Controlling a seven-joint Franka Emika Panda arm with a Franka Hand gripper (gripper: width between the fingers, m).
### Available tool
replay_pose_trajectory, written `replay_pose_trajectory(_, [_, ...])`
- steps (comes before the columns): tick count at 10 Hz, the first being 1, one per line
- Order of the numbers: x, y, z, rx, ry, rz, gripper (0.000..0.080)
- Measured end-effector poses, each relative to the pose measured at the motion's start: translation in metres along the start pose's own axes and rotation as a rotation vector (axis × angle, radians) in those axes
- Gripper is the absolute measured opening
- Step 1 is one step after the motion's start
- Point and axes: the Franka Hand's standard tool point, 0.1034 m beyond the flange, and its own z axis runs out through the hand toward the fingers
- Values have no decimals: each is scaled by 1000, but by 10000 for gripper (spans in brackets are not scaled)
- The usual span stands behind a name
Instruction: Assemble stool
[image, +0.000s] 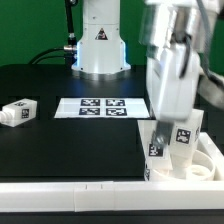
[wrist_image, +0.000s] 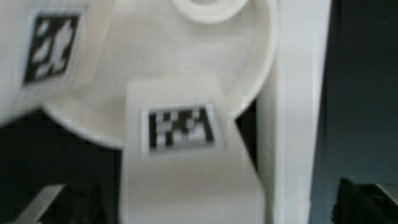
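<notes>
On the black table, the white plastic round disc seat lies in the white L-shaped rail's corner. The gripper looks spread wide around a white blocky tagged leg. Closing off-centre could topple it.

You have even, fairly bright light in the exterior view, and the matte black table gives back no glare; shadows are faint. The white rail along the near edge is almost blown out. The arm at the exterior view's right is smeared and soft. In the wrist view the seat sits too close (soft throughout), and the tag reads as a fuzzy patch.
</notes>
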Motion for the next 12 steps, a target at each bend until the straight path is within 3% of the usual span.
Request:
replay_pose_trajectory(1, [10, 0, -10, 13, -12, -22, 649])
replay_pose_trajectory(6, [11, 4, -6, 9, -6, -322, 649])
replay_pose_trajectory(7, [20, 6, -4, 34, 10, -444, 649])
replay_pose_trajectory(9, [47, 46, -11, 30, -17, -699, 649])
replay_pose_trajectory(10, [55, 58, -19, 32, -38, -777, 649])
replay_pose_trajectory(12, [56, 64, -23, 34, -42, -894, 649])
